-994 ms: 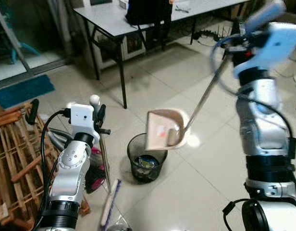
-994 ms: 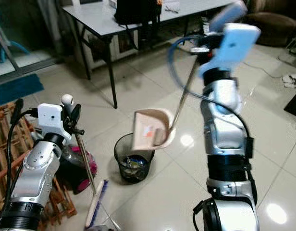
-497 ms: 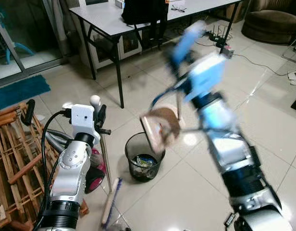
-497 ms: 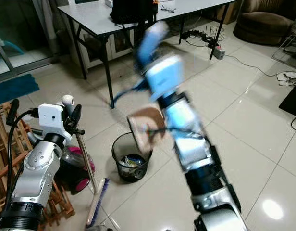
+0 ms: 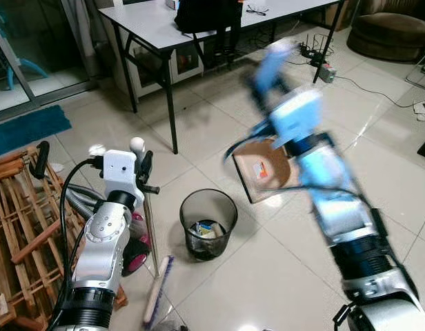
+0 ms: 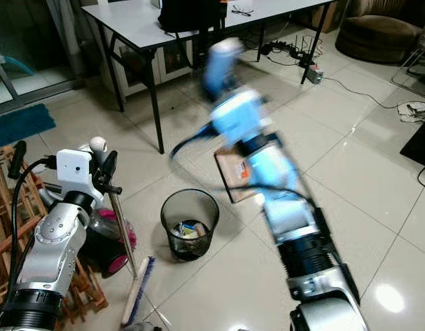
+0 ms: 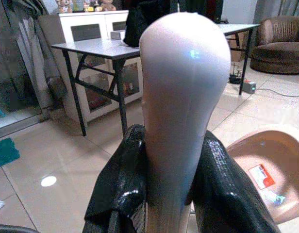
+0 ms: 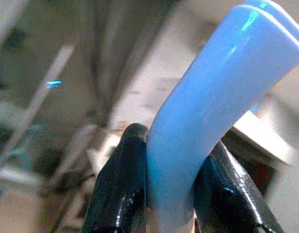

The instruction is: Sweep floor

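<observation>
The left gripper is clamping the broom handle; the right gripper is clamping the dustpan handle, with the dustpan at the bin's two o'clock.

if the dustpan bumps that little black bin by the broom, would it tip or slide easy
Probably yes. The bin looks like thin mesh, so likely light for its size. It holds just a few scraps at the bottom, adding little weight. It stands on glossy tile, so it may slide before it tips. Its top looks wider than its base, so a knock near the rim could topple it.
</observation>
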Controlling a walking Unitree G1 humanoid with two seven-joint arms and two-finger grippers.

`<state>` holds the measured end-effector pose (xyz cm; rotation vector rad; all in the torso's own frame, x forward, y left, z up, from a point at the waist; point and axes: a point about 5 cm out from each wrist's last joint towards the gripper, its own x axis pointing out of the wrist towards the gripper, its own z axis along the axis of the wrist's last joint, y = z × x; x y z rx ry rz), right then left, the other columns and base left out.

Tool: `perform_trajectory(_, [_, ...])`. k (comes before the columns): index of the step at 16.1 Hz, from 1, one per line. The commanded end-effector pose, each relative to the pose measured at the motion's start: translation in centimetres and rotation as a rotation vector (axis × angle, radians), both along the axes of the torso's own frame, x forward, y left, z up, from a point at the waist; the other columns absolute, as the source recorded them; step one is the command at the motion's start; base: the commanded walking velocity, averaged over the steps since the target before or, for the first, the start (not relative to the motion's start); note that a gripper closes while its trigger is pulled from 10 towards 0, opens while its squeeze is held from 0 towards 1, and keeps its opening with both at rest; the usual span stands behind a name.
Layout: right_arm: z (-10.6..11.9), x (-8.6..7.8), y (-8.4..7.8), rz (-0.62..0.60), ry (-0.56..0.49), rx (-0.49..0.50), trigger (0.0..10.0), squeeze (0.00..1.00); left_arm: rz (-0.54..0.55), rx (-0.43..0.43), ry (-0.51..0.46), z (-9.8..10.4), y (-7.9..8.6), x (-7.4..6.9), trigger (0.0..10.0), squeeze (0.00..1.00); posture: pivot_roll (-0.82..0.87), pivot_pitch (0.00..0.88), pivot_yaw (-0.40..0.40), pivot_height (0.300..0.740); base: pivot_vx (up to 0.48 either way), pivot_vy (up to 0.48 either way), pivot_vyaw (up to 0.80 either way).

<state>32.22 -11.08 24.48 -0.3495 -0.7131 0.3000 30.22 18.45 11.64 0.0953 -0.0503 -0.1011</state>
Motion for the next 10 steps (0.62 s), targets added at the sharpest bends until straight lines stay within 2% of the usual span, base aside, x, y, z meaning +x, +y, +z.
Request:
perform_trajectory(1, [2.5,0.1,-2.2,-0.11,-0.08,0.071,10.0,0.0,-0.017,0.02,-0.011,0.4,-0.1,0.2,10.0,0.0,-0.04,0.0,0.02,0.74,0.0,0.0,0.0])
perform_trajectory(2, [1.5,0.8,-4.5,-0.252,0.003,0.144,10.0,0.0,-0.028,0.019,-0.01,0.4,-0.2,0.2,10.0,0.0,-0.04,0.0,0.021,0.74,0.0,0.0,0.0])
perform_trajectory(3, [-0.6,1.3,-6.6,-0.349,0.147,0.232,10.0,0.0,-0.035,0.027,-0.004,0.3,-0.2,0.2,10.0,0.0,-0.04,0.0,0.022,0.74,0.0,0.0,0.0])
perform_trajectory(4, [-2.3,1.3,-7.7,-0.401,0.245,0.246,10.0,0.0,-0.037,0.033,0.0,0.2,-0.2,0.2,10.0,0.0,-0.04,0.0,0.024,0.74,0.0,0.0,0.0])
perform_trajectory(5, [-3.7,1.0,-8.2,-0.456,0.279,0.167,10.0,0.0,-0.029,0.04,0.006,0.0,0.0,0.1,10.0,0.0,-0.04,0.0,0.027,0.74,0.0,0.0,0.0])
perform_trajectory(6, [-4.5,0.7,-8.4,-0.479,0.298,0.131,10.0,0.0,-0.025,0.041,0.012,-0.2,0.1,0.1,10.0,0.0,-0.05,0.0,0.03,0.74,0.0,0.0,0.0])
perform_trajectory(7, [-5.9,0.5,-8.5,-0.513,0.382,0.136,10.0,0.0,-0.03,0.046,0.014,-0.2,0.0,0.1,10.0,0.0,-0.05,0.0,0.03,0.74,0.0,-0.424,0.0])
perform_trajectory(9, [-6.8,0.5,-8.4,-0.556,0.444,0.089,10.0,0.0,-0.033,0.047,0.01,-0.1,-0.2,0.1,10.0,0.0,-0.05,0.0,0.03,0.74,0.0,-0.452,0.0])
perform_trajectory(10, [-6.9,0.4,-8.3,-0.573,0.433,0.122,10.0,0.0,-0.033,0.045,0.007,-0.1,-0.4,0.2,10.0,0.0,-0.05,0.0,0.029,0.74,0.0,-0.48,0.0])
